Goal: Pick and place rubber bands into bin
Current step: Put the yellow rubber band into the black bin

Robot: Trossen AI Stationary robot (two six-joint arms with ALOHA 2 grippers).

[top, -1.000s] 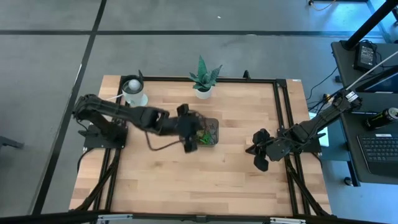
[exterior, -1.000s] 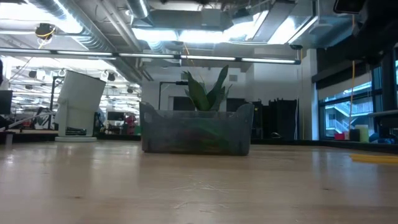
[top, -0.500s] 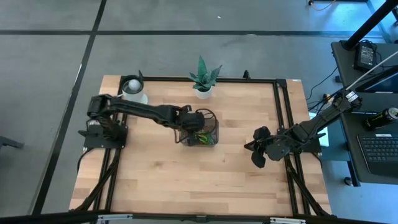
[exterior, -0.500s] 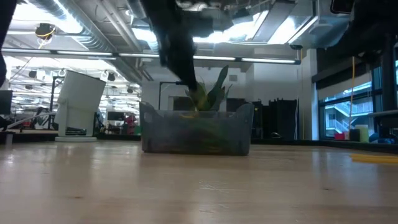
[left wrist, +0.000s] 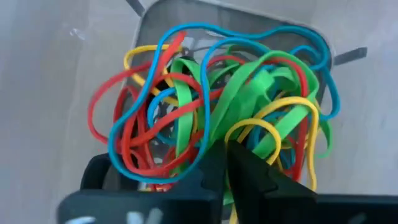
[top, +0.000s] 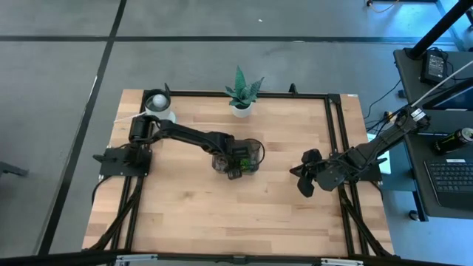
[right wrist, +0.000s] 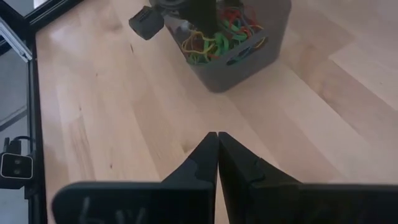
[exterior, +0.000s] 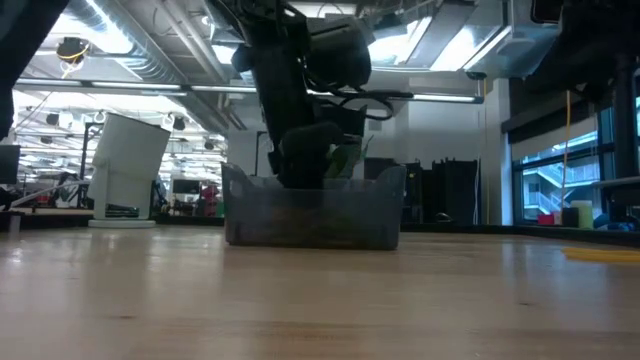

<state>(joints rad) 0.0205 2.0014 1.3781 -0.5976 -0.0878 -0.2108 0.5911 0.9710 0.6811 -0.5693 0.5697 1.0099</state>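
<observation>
Left gripper (top: pixel 235 167) reaches down into the bin (top: pixel 253 147) at mid-worktop (top: pixel 192 207), jaws pressed together among the tangled rubber bands (left wrist: pixel 211 118) inside. Right gripper (top: pixel 302 177) hangs apart near the worktop's right edge, jaws pressed together, holding nothing.

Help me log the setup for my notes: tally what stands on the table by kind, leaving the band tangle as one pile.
Bin: 1
Rubber bands pile, in the bin: 1
Potted plant: 1
White cup: 1
Robot arms: 2, the left pincer shut and down in the bin, the right pincer shut, waiting apart over bare wood
Total: 6
</observation>
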